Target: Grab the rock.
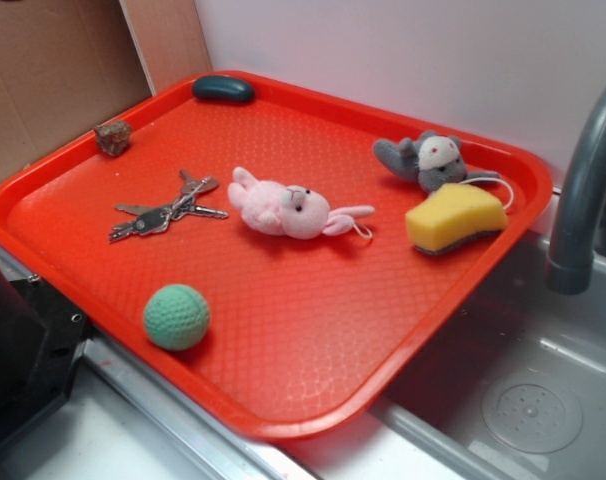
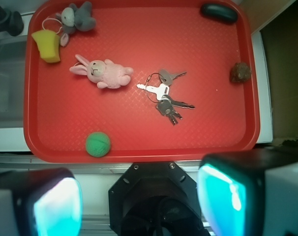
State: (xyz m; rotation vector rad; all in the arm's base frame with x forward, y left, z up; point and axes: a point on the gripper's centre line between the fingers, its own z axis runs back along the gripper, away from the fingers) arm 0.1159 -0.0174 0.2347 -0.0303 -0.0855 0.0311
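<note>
Seemingly touching the tray (image 1: 503, 250) rim, rock (image 1: 113, 137), end effector (image 2: 139, 201) apart, agape

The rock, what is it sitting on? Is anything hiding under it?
The rock sits on the red tray, close to one rim, with nothing on top of it. The nearest thing is the bunch of keys, lying apart from it. The spot right beneath the rock is covered.

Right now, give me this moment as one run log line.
phase: pre-approach | hand: open, empty, off the tray | rock: untouched at tray rim, apart from keys | next: likely move toward rock
</note>
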